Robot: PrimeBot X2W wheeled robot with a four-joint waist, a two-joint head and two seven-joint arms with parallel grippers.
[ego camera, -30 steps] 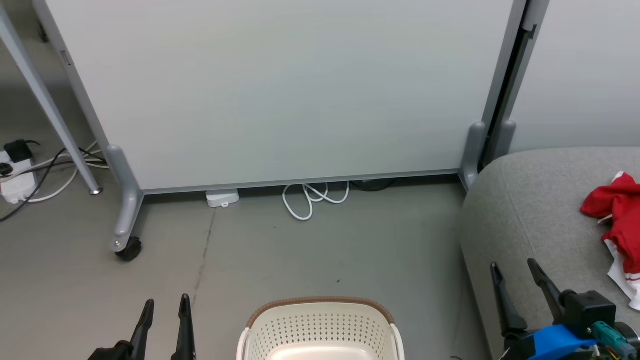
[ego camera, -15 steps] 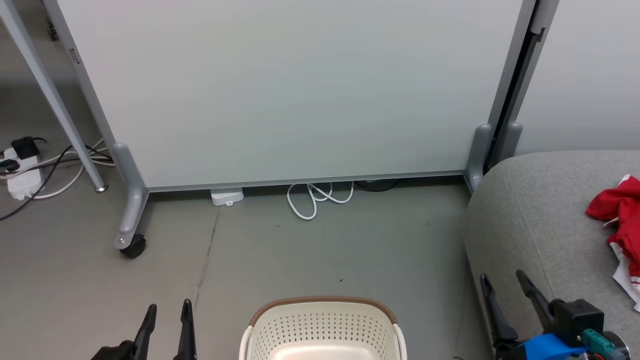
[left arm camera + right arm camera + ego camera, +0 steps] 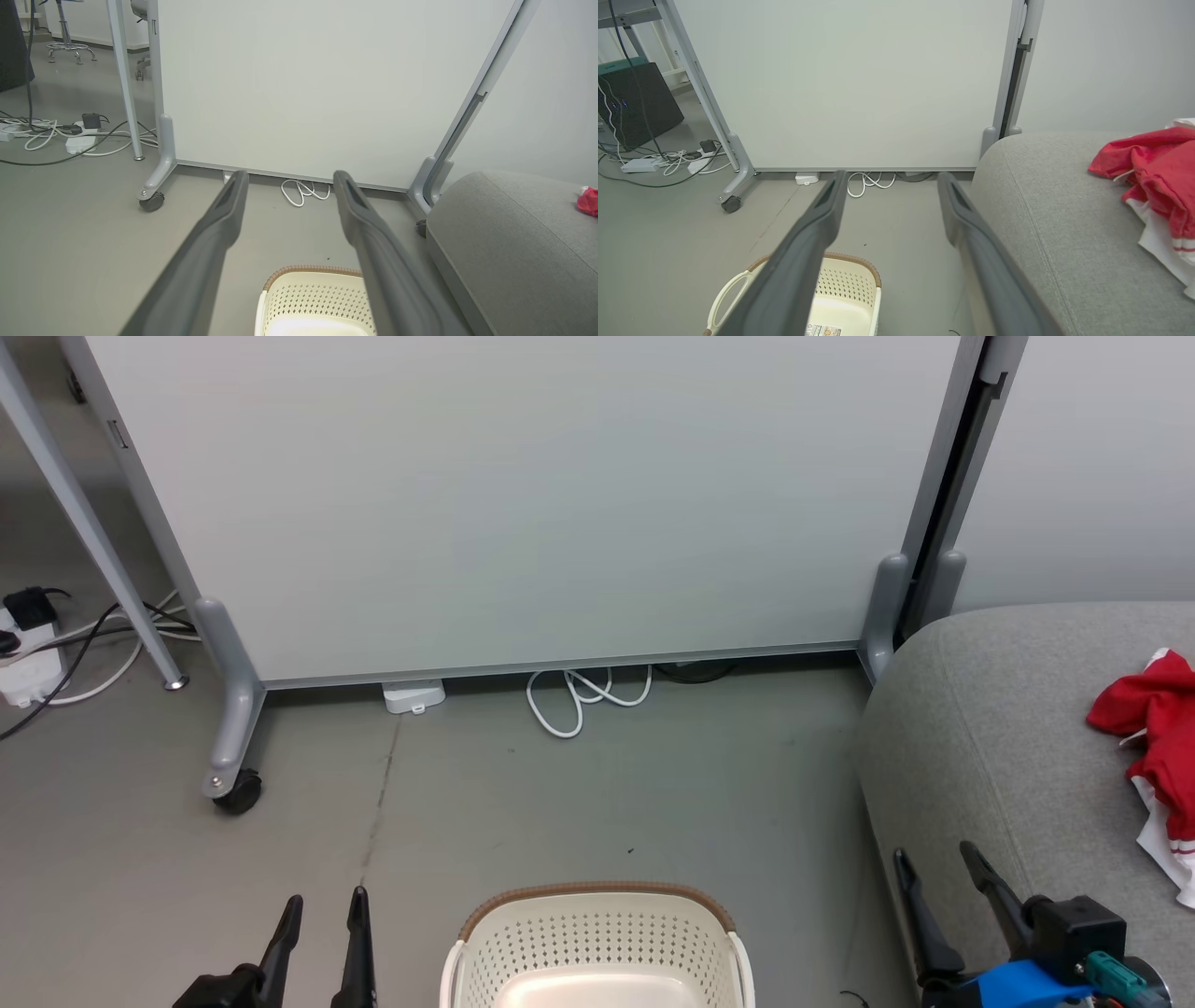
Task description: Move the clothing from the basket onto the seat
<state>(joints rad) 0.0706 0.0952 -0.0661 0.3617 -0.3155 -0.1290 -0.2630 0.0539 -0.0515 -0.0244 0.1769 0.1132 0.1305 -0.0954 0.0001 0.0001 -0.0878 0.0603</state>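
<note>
Both grippers are spread and empty: the left gripper (image 3: 328, 896) sits left of the cream perforated plastic basket (image 3: 597, 891), whose visible floor looks bare. The right gripper (image 3: 933, 849) hangs by the light grey fabric seat (image 3: 1008, 728), nearer the red-and-white clothing (image 3: 1148, 728) lying further right on it.

You see the red clothing (image 3: 1156, 728) crumpled in a heap on the light grey seat (image 3: 990, 747). A white panel with red stripes spills from its near side, and the right edge of the head view cuts it off. The cream perforated basket (image 3: 597, 943), brown-rimmed, stands upright on the floor just left of the seat, its pale bottom showing.
</note>
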